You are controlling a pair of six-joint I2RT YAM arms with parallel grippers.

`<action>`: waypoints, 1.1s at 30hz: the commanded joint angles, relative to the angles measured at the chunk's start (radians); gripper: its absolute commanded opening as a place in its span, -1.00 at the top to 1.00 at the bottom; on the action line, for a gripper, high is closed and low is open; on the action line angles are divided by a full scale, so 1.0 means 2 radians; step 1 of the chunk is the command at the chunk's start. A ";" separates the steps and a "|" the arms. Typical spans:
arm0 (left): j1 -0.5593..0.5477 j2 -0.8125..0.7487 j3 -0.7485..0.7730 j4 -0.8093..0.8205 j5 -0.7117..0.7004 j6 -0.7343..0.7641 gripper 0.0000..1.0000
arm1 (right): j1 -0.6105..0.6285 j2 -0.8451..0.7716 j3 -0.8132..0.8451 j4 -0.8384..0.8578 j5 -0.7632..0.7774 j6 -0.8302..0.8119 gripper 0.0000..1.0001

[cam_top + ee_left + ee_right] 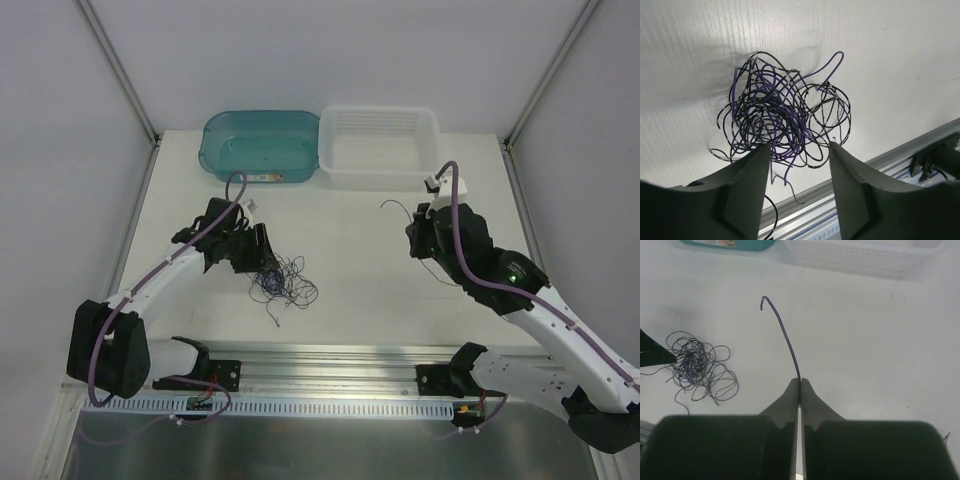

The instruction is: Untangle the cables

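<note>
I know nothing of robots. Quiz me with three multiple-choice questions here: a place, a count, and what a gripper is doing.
1. The tangle of cables lies: A) on the floor B) on the table by the left gripper C) inside a container.
2. Containers at the far edge: A) one B) four C) two.
3. The right gripper is: A) shut on a single cable B) wide open C) shut on nothing.
1 B: it rests on the table. 2 C: a teal tub and a white basket. 3 A: the cable leaves its closed jaws.
</note>
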 commanded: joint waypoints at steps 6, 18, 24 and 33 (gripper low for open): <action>-0.002 -0.052 0.052 -0.041 0.019 0.063 -0.60 | -0.079 0.014 -0.072 0.138 -0.180 0.074 0.99; 0.000 -0.139 0.027 -0.031 -0.111 0.101 -0.76 | -0.217 -0.085 -0.262 -0.019 -0.007 0.193 0.67; 0.001 -0.148 0.021 -0.030 -0.112 0.101 -0.76 | -0.252 -0.062 -0.271 -0.048 0.016 0.233 -0.24; 0.001 -0.144 0.016 -0.030 -0.111 0.099 -0.76 | -0.269 -0.005 -0.224 -0.090 0.081 0.283 -0.84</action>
